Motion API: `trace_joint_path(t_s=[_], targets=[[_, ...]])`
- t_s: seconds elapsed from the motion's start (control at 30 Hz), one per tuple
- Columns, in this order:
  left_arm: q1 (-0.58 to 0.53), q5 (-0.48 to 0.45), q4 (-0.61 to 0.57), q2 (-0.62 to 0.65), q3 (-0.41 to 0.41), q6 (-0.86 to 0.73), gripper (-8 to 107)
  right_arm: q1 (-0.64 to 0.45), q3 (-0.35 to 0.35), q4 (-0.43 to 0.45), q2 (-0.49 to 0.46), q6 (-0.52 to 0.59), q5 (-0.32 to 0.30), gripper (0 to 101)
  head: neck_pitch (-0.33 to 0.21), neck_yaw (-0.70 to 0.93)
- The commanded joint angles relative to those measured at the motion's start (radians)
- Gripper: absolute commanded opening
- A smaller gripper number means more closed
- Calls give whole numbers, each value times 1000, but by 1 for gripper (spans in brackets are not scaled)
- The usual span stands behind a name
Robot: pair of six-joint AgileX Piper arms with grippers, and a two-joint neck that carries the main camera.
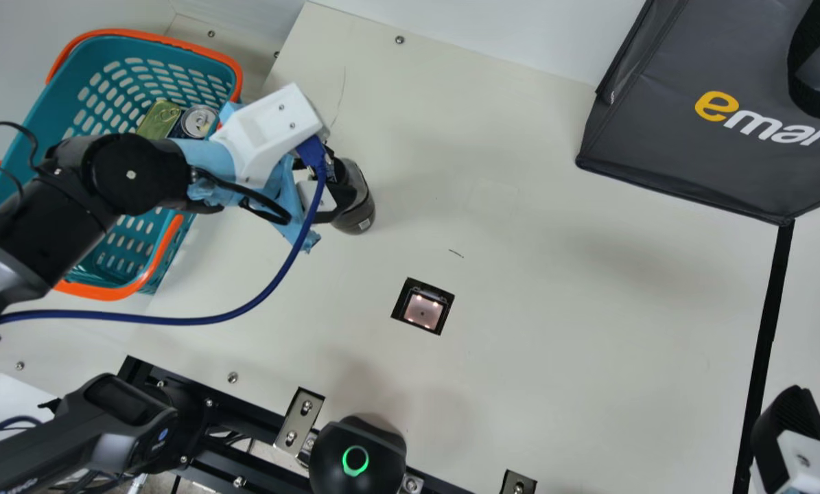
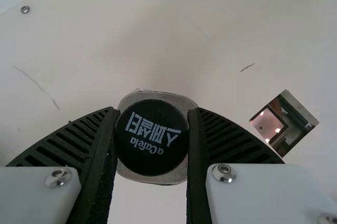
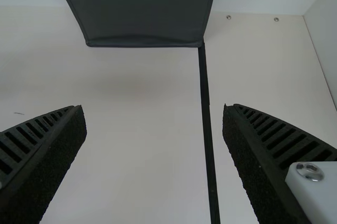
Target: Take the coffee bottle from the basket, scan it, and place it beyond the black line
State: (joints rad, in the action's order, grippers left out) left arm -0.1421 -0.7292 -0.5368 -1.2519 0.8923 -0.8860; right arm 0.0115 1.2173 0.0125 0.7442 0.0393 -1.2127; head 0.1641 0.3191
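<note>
Closed in on a dark, black-capped coffee bottle, the left gripper (image 1: 344,195), with two black ribbed fingers, pinches it from both sides, parted by just its width. In the left wrist view the round black cap (image 2: 151,137) with white lettering sits between the fingers; the bottle (image 1: 362,199) looks roughly upright, though whether its base touches the table I cannot tell. In the main view the white housing and blue wrapping of the left arm hide part of it.

Taking the square, lit scanner window (image 1: 423,313) in the cream table (image 1: 554,357) as landmark, the bottle is well apart from it, up and to the left in the main view. Farther out that way is the teal plastic basket (image 1: 56,116) with orange rim and handles, partly covered by the arm; inside, a silver-topped can (image 1: 198,122) and a gold-green tin (image 1: 159,120) are partly hidden.

Well to the window's right runs the black line (image 1: 770,315), meeting a corner of the dark grey fabric bag (image 1: 677,130), whose top is cut off. The right gripper (image 1: 794,436), cropped by the main view's edge, is right of the window too, its fingers spread wide, holding nothing.
</note>
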Motion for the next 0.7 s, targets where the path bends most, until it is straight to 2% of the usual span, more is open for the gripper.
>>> trace_joint_path(t_s=[0.0,0.23,0.67], targets=[[-5,4,0,-1,-2,0,10,0,0,0,0,0,0,91,-26,2],[-22,15,2,-3,-5,0,11,0,0,0,0,0,0,91,-26,2],[-38,13,3,-4,2,15,54,0,0,0,0,0,1,91,-26,2]])
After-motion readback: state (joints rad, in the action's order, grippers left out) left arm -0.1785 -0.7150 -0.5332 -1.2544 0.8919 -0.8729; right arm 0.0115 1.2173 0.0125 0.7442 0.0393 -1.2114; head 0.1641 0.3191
